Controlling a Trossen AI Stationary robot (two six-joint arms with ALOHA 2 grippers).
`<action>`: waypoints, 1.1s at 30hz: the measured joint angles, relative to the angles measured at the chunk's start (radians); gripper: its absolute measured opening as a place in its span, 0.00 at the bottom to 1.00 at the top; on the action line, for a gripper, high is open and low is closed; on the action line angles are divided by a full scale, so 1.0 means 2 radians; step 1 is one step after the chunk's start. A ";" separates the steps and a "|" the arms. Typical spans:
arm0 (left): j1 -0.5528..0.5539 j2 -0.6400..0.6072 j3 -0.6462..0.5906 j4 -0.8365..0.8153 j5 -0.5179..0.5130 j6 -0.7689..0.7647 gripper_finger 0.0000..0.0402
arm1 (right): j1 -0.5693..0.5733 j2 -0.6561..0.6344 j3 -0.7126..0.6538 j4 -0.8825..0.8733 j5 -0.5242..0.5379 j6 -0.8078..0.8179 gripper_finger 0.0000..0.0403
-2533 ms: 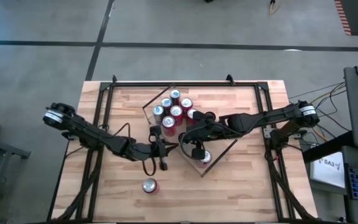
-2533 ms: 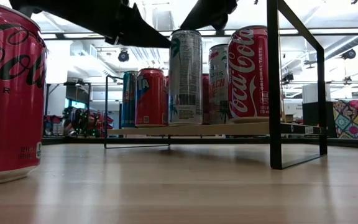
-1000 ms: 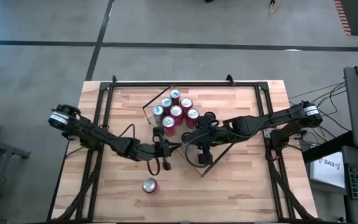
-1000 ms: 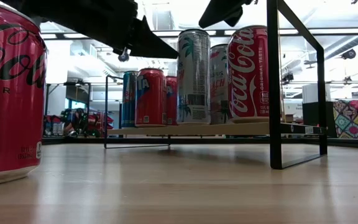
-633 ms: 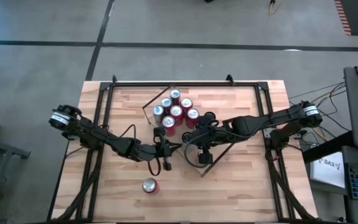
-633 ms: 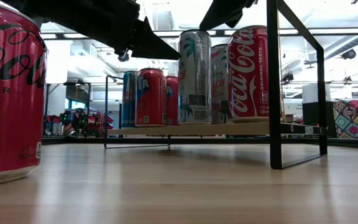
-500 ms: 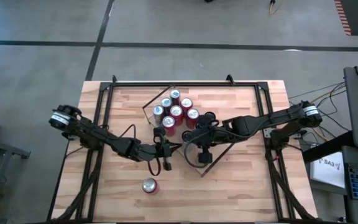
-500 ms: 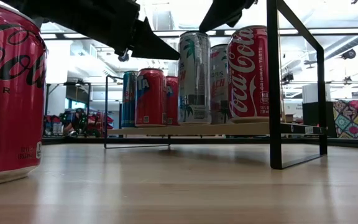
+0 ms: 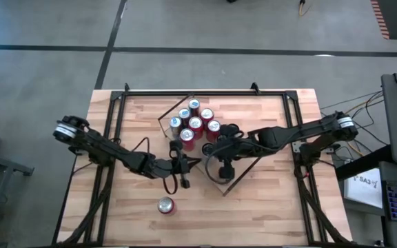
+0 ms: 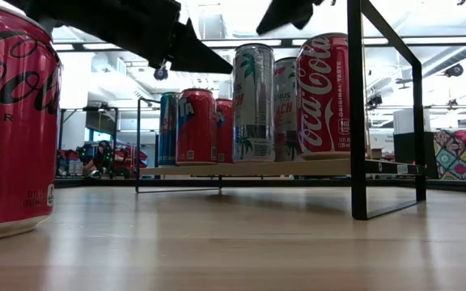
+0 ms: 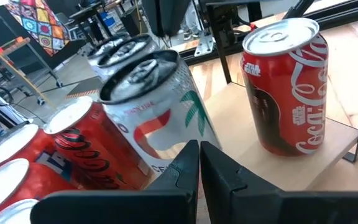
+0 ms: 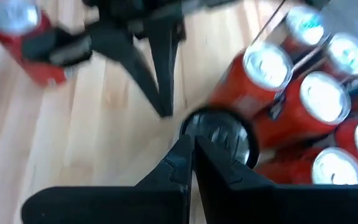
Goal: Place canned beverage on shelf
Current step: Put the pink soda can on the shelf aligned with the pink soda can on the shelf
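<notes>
Light-wood shelf [image 10: 249, 168] carries a cluster of upright cans. Both grippers hang closed and empty (fingers pressed together): the left gripper [image 9: 182, 180] just beside the shelf's edge, near a silver palm-print can [image 10: 254, 103]; the right gripper [image 9: 209, 149] above it. A red Coca-Cola can [image 9: 165, 205] stands apart on the tabletop [image 9: 267, 207].

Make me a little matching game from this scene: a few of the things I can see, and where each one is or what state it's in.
Things:
1. lone red can
2. silver palm-tree can
3. left claw
4. shelf

Places or states:
A. shut, holding nothing, over the table in front of the shelf
B. raised light-wood board carrying the cans
C. standing among the cans on the shelf
D. alone on the tabletop, off the shelf

Pairs: 1-D, 2-C, 3-A, 4-B
</notes>
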 joint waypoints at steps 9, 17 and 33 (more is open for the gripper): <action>0.000 -0.056 0.000 -0.031 -0.037 0.025 0.00 | -0.023 0.006 0.001 0.087 0.039 0.018 0.02; 0.003 -0.115 -0.006 -0.055 -0.046 0.086 0.00 | -0.040 0.033 0.004 0.097 0.037 0.016 0.02; 0.012 -0.123 -0.036 -0.007 -0.035 0.085 0.00 | -0.039 0.056 0.018 0.082 0.034 0.022 0.02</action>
